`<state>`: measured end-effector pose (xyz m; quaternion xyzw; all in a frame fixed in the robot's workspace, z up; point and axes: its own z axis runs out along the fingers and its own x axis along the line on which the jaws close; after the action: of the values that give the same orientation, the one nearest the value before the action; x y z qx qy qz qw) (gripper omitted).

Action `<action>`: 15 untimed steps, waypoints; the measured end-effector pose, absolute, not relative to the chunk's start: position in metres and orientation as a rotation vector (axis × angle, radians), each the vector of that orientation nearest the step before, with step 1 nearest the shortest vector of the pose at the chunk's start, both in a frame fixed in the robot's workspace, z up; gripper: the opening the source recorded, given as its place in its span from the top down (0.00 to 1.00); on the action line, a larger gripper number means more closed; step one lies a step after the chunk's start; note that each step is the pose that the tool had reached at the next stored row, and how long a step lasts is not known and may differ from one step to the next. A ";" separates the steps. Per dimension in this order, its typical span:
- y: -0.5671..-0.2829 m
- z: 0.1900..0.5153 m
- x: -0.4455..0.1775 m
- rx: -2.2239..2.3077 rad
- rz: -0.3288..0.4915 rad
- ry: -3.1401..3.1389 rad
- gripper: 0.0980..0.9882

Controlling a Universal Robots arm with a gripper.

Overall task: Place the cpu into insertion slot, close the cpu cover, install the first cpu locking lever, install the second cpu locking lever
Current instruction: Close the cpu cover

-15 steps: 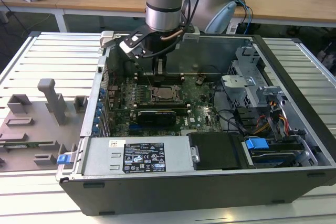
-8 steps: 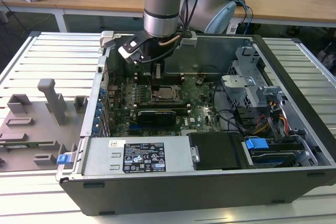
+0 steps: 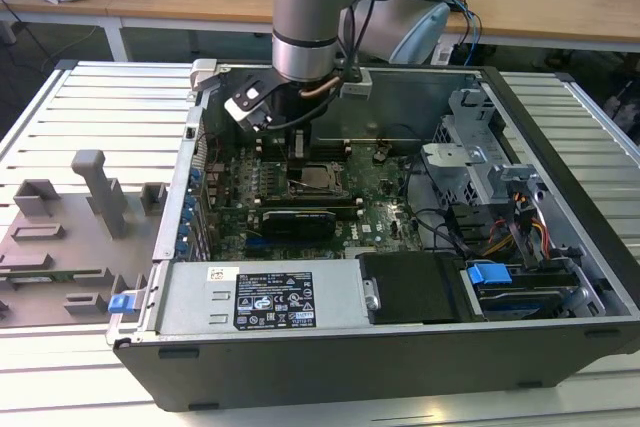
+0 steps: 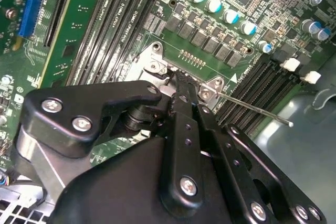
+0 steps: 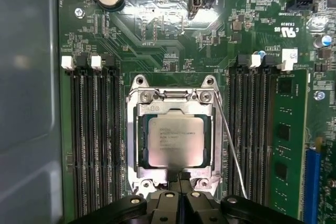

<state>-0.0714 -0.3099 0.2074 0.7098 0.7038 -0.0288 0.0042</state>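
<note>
Green mobo (image 5: 157, 40): cpu (image 5: 175, 141) flat, top up, framed by cpu cover (image 5: 132, 140).

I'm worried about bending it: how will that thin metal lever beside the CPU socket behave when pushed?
The lever is a long, thin wire rod, so it will probably flex and spring back. It looks fixed only at the socket corner, its far end free, so it should swing there. Being smooth and round, it may slip off a push.

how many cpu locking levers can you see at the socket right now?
1. A thin lever angles away from the cpu cover, between it and a bank of memory slots. A second may be hidden under the tool.
</note>
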 end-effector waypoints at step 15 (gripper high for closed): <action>-0.310 0.208 -0.054 2.231 -0.089 2.213 0.99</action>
<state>-0.0542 -0.3100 0.2084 0.7097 0.7039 -0.0284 -0.0012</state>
